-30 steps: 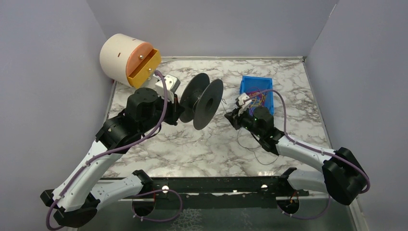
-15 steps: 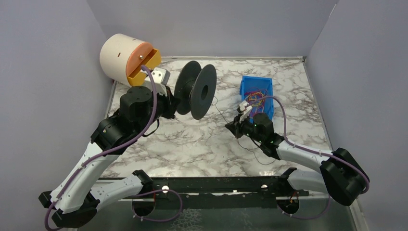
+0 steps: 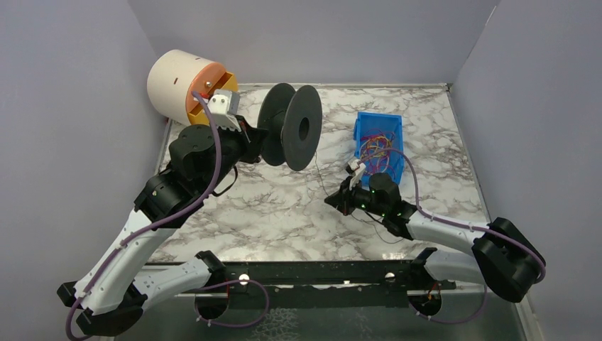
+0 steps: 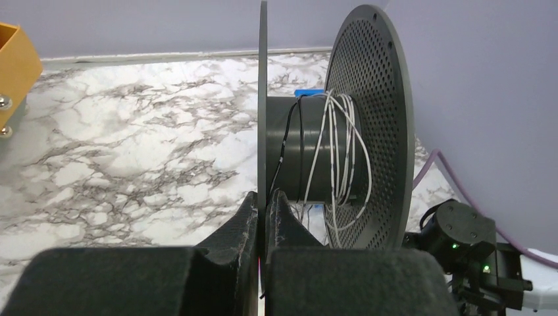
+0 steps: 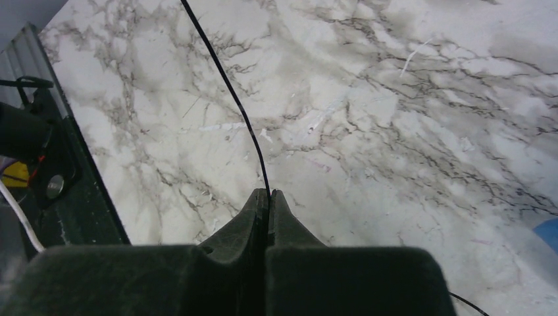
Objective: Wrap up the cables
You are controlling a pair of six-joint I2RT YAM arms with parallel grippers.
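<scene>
A black spool (image 3: pixel 289 135) is held up off the marble table by my left gripper (image 3: pixel 250 144), which is shut on its near flange (image 4: pixel 262 112). White cable (image 4: pixel 341 158) and a black cable turn lie wound on the spool's core. My right gripper (image 3: pixel 339 199) is shut on a thin black cable (image 5: pixel 227 85) that runs from the fingertips (image 5: pixel 278 205) up toward the spool. In the top view the black cable (image 3: pixel 319 170) stretches between spool and right gripper.
A blue bin (image 3: pixel 379 138) with coloured wires stands at the back right. A cream and orange drum (image 3: pixel 186 89) sits at the back left, close behind the left wrist. Loose black cable (image 3: pixel 383 231) trails by the right arm. A black rail (image 3: pixel 312 273) lines the near edge.
The left arm has swung the spool back and turned it, flange more face-on. The right gripper has moved toward the near left, pulling the black cable with it.
</scene>
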